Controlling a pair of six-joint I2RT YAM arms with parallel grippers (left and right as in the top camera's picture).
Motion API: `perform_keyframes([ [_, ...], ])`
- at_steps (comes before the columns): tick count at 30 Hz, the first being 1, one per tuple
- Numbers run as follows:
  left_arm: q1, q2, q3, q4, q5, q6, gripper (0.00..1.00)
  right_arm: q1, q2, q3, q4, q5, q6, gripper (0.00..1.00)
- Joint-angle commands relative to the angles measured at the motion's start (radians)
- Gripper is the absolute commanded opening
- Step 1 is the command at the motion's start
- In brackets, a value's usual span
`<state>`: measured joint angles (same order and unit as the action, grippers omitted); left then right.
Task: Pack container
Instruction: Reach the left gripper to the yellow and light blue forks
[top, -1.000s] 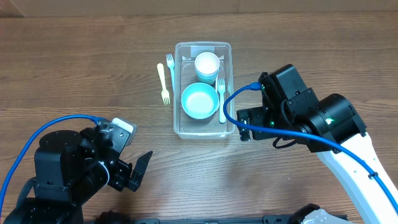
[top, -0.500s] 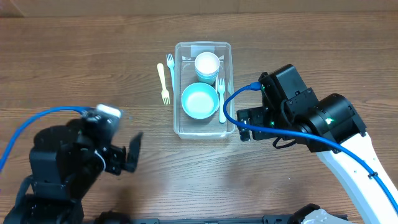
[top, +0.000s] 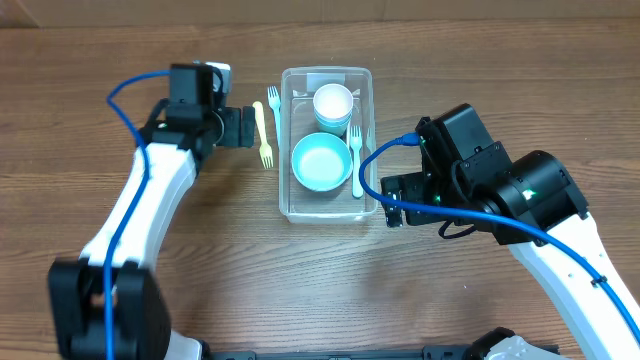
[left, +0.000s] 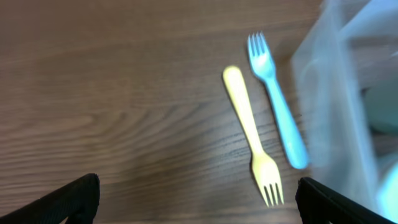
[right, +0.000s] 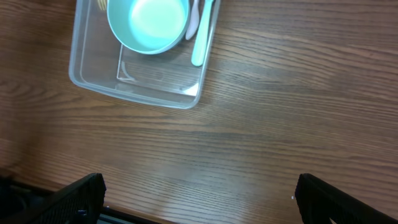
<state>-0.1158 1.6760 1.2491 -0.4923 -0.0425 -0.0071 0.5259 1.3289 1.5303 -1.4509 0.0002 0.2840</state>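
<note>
Wood-grain worktop (top: 300, 290) fills my overhead feed. The clear rectangular plastic container (top: 300, 207) sits close to its far edge, about midway along that edge, with its long sides running from near to far. Inside it I see a round light-blue bowl (top: 321, 162) in the near half and a white cup (top: 333, 103) standing upright in the far half. A pale teal plastic fork (top: 357, 172) lies along the container's right wall, just beside the bowl.

Outside the container, on its left, two more forks lie side by side on the worktop, parallel to its long wall. The light-blue plastic fork (left: 277, 106) is the one closer to the wall, with its tines toward the far edge. The yellow plastic fork (left: 252, 134) is just beyond it, with its tines toward the near edge. In my left wrist feed I see a thin strip of wood between them, so they are not touching.

My left end effector (left: 198, 186) hangs just left of the yellow fork. Its fingers are spread wide apart with only the yellow fork's tines and bare wood showing between them.

My right end effector (right: 200, 186) is just off the container's near right corner. Its fingers are also wide apart and empty, and the container shows at the upper left of that wrist feed.
</note>
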Motion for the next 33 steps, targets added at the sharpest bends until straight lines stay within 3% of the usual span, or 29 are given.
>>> perform_keyframes([
  [1,0.003,0.136,0.005,0.089,-0.006,-0.073,1.00,0.002,-0.010,-0.002,0.005,0.002,-0.004,1.00],
  [11,-0.020,0.314,0.005,0.330,0.053,-0.131,1.00,0.002,-0.010,-0.002,0.005,0.002,-0.004,1.00],
  [16,-0.049,0.357,0.005,0.369,0.064,-0.126,1.00,0.002,-0.010,-0.002,0.005,0.002,-0.004,1.00],
  [23,-0.101,0.364,0.005,0.404,-0.066,-0.101,1.00,0.002,-0.010,-0.002,0.005,0.002,-0.004,1.00],
  [33,-0.099,0.423,0.006,0.447,-0.062,-0.138,1.00,0.002,-0.010,-0.002,0.005,0.002,-0.004,1.00],
])
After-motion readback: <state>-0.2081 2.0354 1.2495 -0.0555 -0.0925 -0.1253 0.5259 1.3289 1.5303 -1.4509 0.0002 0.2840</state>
